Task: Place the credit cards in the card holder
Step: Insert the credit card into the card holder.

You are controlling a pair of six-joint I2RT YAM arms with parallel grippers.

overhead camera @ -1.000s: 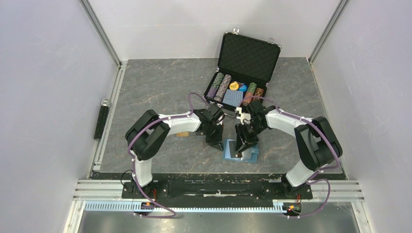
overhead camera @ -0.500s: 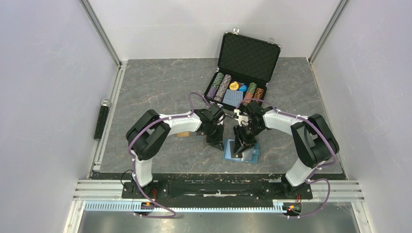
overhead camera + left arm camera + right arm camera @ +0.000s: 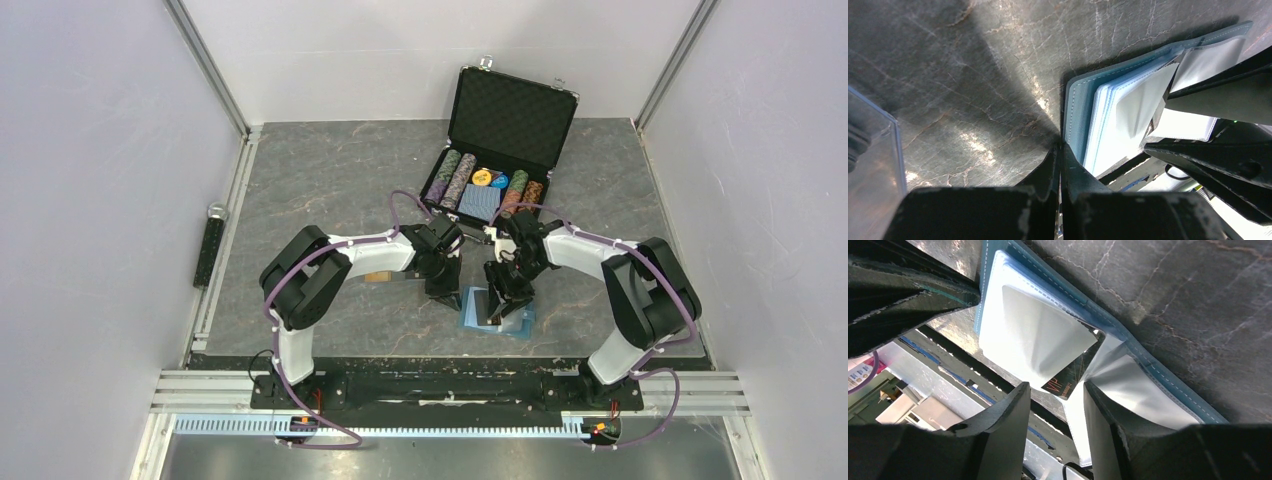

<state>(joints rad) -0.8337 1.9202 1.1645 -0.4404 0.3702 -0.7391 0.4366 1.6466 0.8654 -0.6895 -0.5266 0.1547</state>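
Right wrist view: the card holder (image 3: 1128, 347) lies open and flat on the table, teal cover underneath, pale blue pocket leaves facing up. A black card (image 3: 1066, 382) with light lettering sits between two of those leaves. One end is tucked under a leaf and the other end is exposed.

The right gripper (image 3: 1057, 388) stands over that exposed end with its jaws parted to a middling gap. The card's corner lies at the mouth of the gap. Contact between either finger and the card cannot be confirmed.

Left wrist view: the left gripper (image 3: 1060, 150) has its jaws closed tight together, tips down at the stitched edge of the teal cover. Whether they pinch that edge or only press beside it cannot be determined.

Top external view: the holder sits near the front centre of the grey marbled table (image 3: 330, 180), directly below both grippers, which stand close together, the left one at its left edge.

An orange-gold card (image 3: 377, 276) lies on the table just left of the holder, partly hidden under the left arm.

Well behind, at the far edge, an open black case (image 3: 515, 110) holds rows of poker chips (image 3: 455, 178) and a blue deck (image 3: 481, 201).
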